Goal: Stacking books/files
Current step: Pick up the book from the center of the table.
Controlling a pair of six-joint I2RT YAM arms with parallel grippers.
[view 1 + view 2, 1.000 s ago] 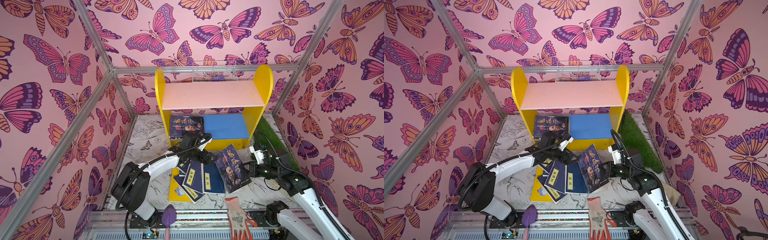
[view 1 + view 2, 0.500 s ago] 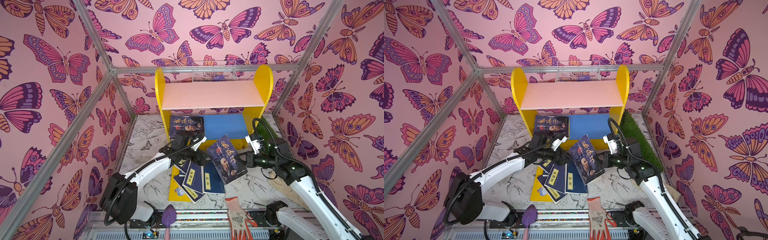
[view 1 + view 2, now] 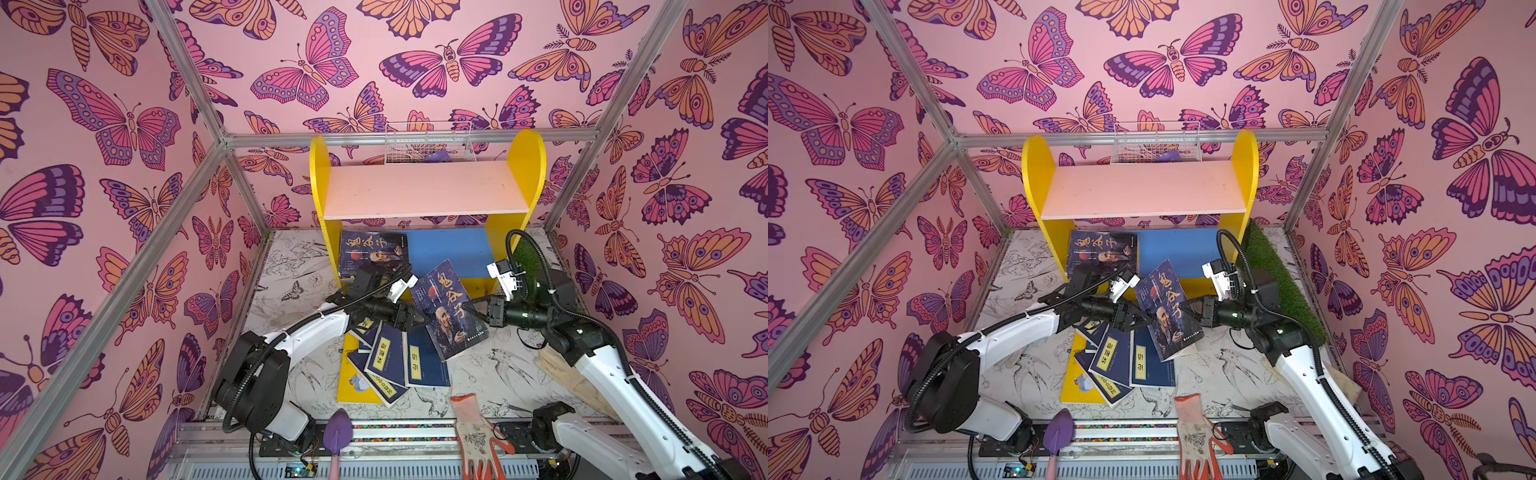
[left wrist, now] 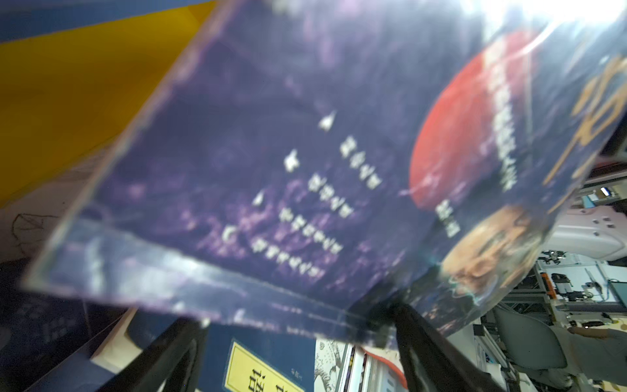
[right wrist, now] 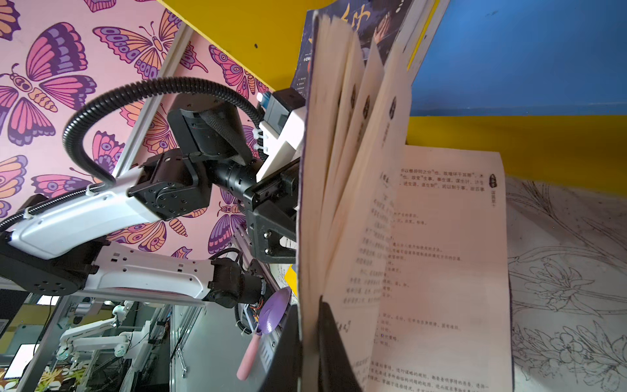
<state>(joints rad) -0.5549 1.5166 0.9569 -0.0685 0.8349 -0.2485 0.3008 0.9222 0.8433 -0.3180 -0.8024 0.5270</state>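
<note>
Navy glossy paperback point(image 3: 451, 311), cream pages fanned, in right pincer point(image 5: 309, 325).

2 portrait books point(image 3: 372, 253), 2 gloves point(image 3: 478, 432), 1 trowel point(image 3: 338, 432)

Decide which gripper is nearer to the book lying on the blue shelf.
Left. The left gripper hovers just in front of the shelf book; the right gripper, shut on the raised book, is farther off to the side.

Pink butterfly-print walls point(image 3: 124, 124) all round, silver aluminium frame bars point(image 3: 266, 139) at the corners. At the back is a yellow-sided shelf unit point(image 3: 528, 166), on a white line-drawn floor sheet point(image 3: 291, 270) with a green turf strip point(image 3: 1298, 299).
</note>
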